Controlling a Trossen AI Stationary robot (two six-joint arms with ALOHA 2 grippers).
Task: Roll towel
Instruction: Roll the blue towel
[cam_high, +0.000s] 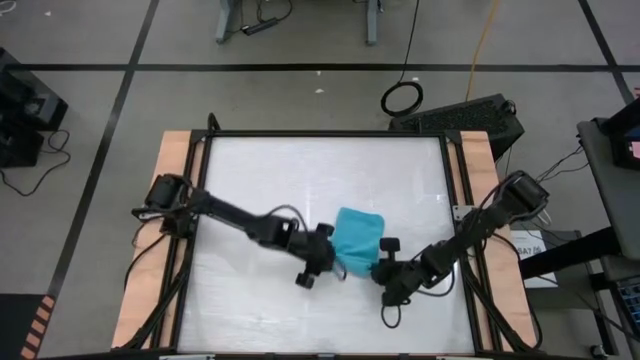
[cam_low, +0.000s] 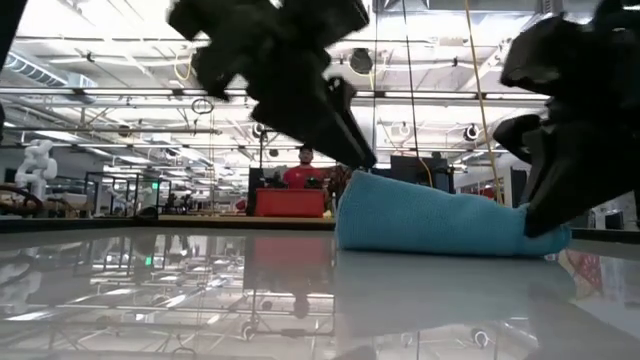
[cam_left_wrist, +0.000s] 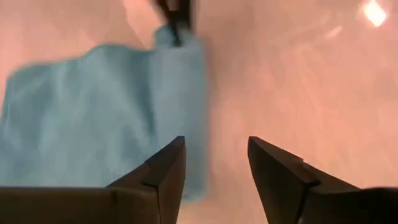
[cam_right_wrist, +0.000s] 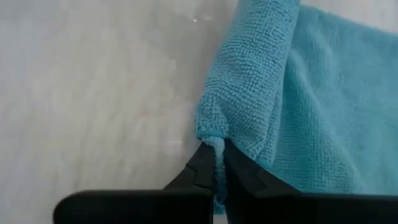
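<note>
- The towel (cam_high: 358, 240) lay folded on the table (cam_high: 300, 170), toward 3 o'clock from its centre.
- Right gripper (cam_right_wrist: 216, 163), at the towel's 4 o'clock, was pinched tight on a towel corner.
- Left gripper (cam_left_wrist: 216, 163), at its 8 o'clock, stood parted and empty.

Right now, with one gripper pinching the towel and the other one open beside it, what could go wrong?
1. The right gripper pinches only a thin corner of the towel, so a pull may slip it free.
2. The left gripper is open with nothing between its fingers, so the folded layers may loosen.
3. The two grippers sit close together at the towel and could bump.
</note>
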